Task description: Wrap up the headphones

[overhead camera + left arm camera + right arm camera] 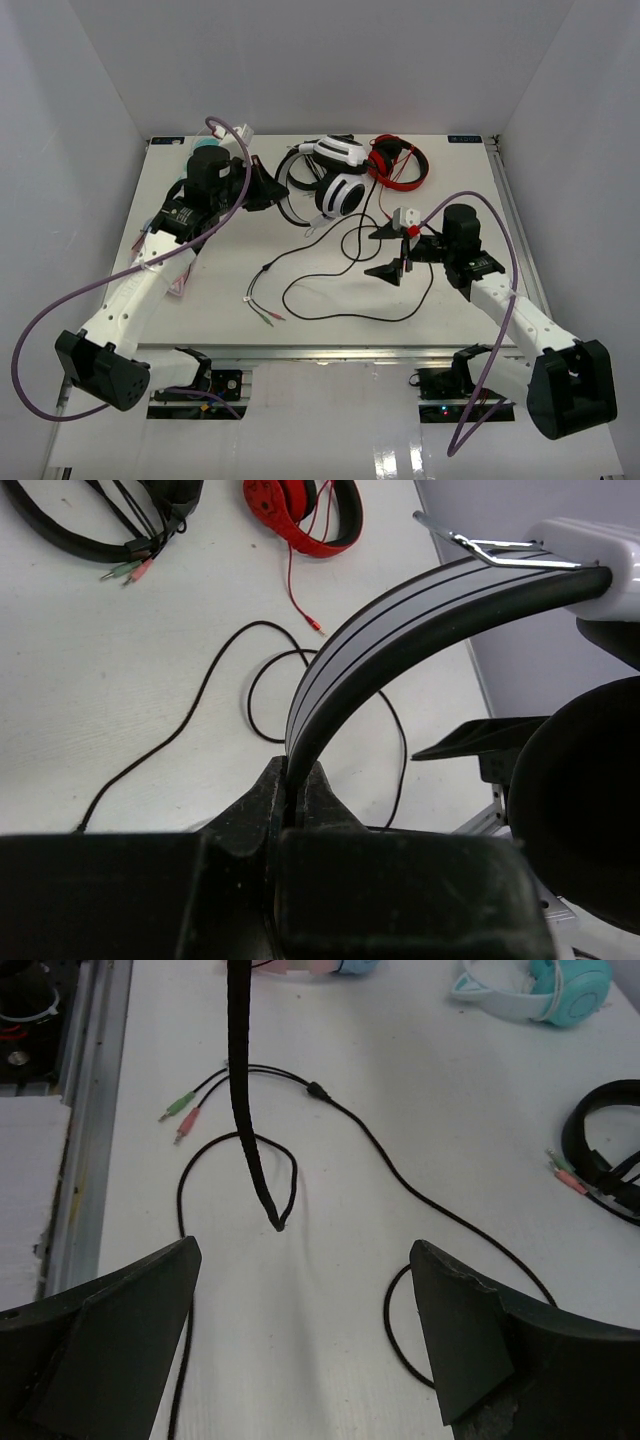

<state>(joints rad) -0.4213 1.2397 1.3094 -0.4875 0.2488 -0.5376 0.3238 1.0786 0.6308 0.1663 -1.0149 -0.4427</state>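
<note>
White-and-black over-ear headphones (340, 190) hang in the air near red headphones (400, 162). The left gripper (297, 785) pinches their white headband, a grip only the left wrist view shows clearly. Toward the arms from the red pair, the thin black cable (316, 1090) sprawls loose, so wrapping looks unstarted. The right gripper (305, 1250) hovers spread above it.

The headphones (340, 190) hang above the table's (470, 170) far middle, another pair (400, 165) just to their right. The left pincer (272, 190) is on their headband (400, 630) at the left. Their cable (352, 318) loops forward, under the right pincer (392, 252).
</note>
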